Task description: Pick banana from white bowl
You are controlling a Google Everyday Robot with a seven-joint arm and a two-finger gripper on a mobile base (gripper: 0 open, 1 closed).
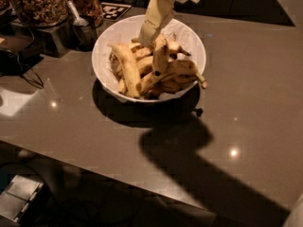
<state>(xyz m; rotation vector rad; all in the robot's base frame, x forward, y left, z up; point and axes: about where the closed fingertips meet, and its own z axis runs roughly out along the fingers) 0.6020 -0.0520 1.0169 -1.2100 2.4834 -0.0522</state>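
Note:
The white bowl [106, 56] stands on the grey counter, left of centre, and holds several yellow bananas with brown mottling. One curved mottled banana [160, 56] with a dark tip stands nearly upright in the middle of the heap. A longer, paler banana [127, 67] lies at the left of the heap. My gripper [147, 34] comes down from the top edge, pale and tilted. Its tip is at the back of the heap, just left of the upright banana. I cannot tell whether it touches a banana.
Glass jars of nuts [38, 4] and a metal scoop [77, 17] stand behind the bowl at the top left, beside a black-and-white marker tag [114, 9]. Cables [26, 77] lie at the left. The counter's front edge [94, 162] runs diagonally, with a box [19, 200] on the floor below.

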